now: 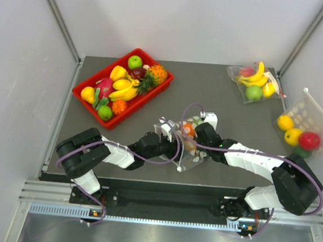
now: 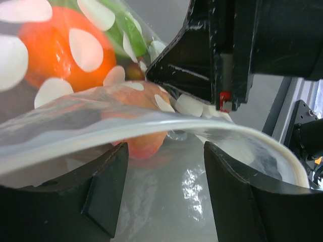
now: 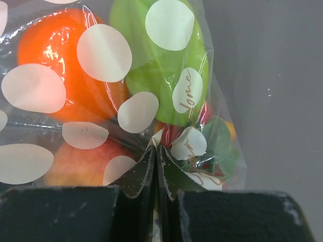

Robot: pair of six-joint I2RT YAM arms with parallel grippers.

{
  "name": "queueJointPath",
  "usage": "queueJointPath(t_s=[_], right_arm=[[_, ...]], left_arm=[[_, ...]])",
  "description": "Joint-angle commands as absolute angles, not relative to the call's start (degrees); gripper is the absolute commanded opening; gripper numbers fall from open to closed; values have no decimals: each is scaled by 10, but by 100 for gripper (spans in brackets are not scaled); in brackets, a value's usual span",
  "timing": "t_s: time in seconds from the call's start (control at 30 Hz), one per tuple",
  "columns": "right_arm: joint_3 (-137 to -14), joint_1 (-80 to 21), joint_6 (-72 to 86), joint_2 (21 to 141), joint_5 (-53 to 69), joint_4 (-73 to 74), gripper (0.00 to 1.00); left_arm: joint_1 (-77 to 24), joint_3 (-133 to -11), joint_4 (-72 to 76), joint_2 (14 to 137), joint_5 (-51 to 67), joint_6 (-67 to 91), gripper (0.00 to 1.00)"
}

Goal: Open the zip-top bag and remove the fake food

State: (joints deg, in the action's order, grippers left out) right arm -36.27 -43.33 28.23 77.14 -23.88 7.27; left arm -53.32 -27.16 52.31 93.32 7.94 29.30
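– Risk first: what could go wrong from here?

– The pinch. The right gripper [image 3: 155,152] is clenched on a thin fold of the zip-top bag [image 1: 188,153], on the dotted film and not on the zip strip [image 2: 151,124]. Film that slick could slide out under a hard pull, and the bag would flop back onto the table [image 1: 236,105].

– And the left gripper [image 2: 161,174]?

– Released. Its fingers [image 2: 101,194] stand wide apart with the strip arching across just in front of them, and they grasp nothing. If they close over the whole strip, I'd judge they would press both lips together and shut the open mouth. They need one lip only.

– Where is the bag?

– Middle of the table, toward the near edge, held up between the two grippers. The fake food [image 1: 188,129] is inside: the orange fruit [image 3: 55,60] and the green fruit [image 3: 161,65] sit side by side, with the peach [image 3: 75,164] below them in the right wrist view.

– Which way does it point?

– The strip faces the left gripper and runs crosswise to its fingers, bowed upward, with the fruit bunched beyond it. The bag's long axis seems to run far to near in the overhead view, but the clear film is too small there to be sure. If the mouth tips down, the fruit could roll out uncontrolled.
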Motion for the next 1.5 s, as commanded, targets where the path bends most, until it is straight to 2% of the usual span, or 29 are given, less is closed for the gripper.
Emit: queueJointPath(t_s=[0.0,0.57,0.8,1.07,1.13,1.17,1.33,1.43,1.47], right_arm=[[-356,-429,285,784,-224,74,1],[-344,-429,291,708,-196,95,0],[-337,-429,294,722,-166,85,0],[-316,-429,301,717,-135,65,0],[-315,-429,301,717,-134,64,0],[-315,-429,301,715,-133,65,0],[-313,-429,304,709,-136,68,0],[-313,-428,302,701,-161,82,0],[-315,-427,300,695,-168,87,0]], left_arm=[[-535,-298,584,949,87,283,66],[-561,-363,529,1034,72,243,65],[-573,-376,544,1042,81,243,72],[-587,-406,560,1085,101,251,72],[-589,-410,557,1087,104,250,66],[-590,-413,551,1090,105,249,51],[-592,-414,534,1085,106,243,17],[-591,-405,510,1064,93,235,7],[-591,-401,505,1057,90,229,7]])
